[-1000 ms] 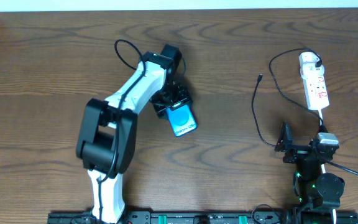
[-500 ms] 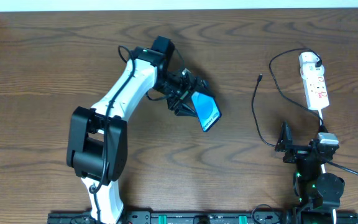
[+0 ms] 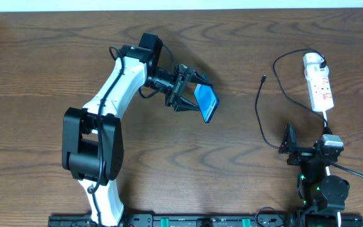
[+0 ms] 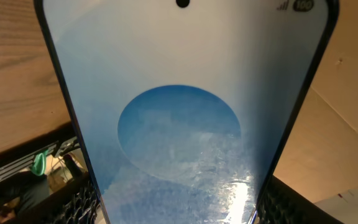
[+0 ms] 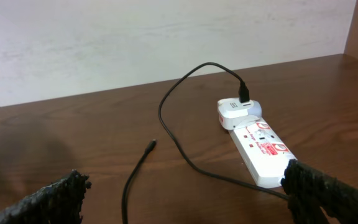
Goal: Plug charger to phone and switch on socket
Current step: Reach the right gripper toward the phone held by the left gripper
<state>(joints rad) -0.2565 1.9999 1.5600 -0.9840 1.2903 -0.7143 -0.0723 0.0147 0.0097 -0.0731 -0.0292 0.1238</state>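
Since the earlier frame my left arm has swung the phone (image 3: 208, 104) up off the table (image 3: 43, 63) and carried it to the right, toward the charger. The left gripper (image 3: 196, 96) is clamped across the phone's width, and the phone is airborne and tipped partly on edge. Its long axis runs diagonally in the overhead view. In the left wrist view the camera-hole end points away from the wrist, so I judge the port end sits back near the fingers.

The coming move turns on this: the charger's connector tip (image 3: 264, 78) lies flat on the table to the right of the phone, well apart from it. Its last stretch of cable runs roughly toward my side of the table.

My right gripper (image 5: 184, 186) hangs with its jaws wide and nothing in them. It is the nearer one to the cable and to the socket (image 3: 319, 85), where the charger's plug (image 3: 314, 61) already sits at the far end.

I count one phone, one charger and one socket.
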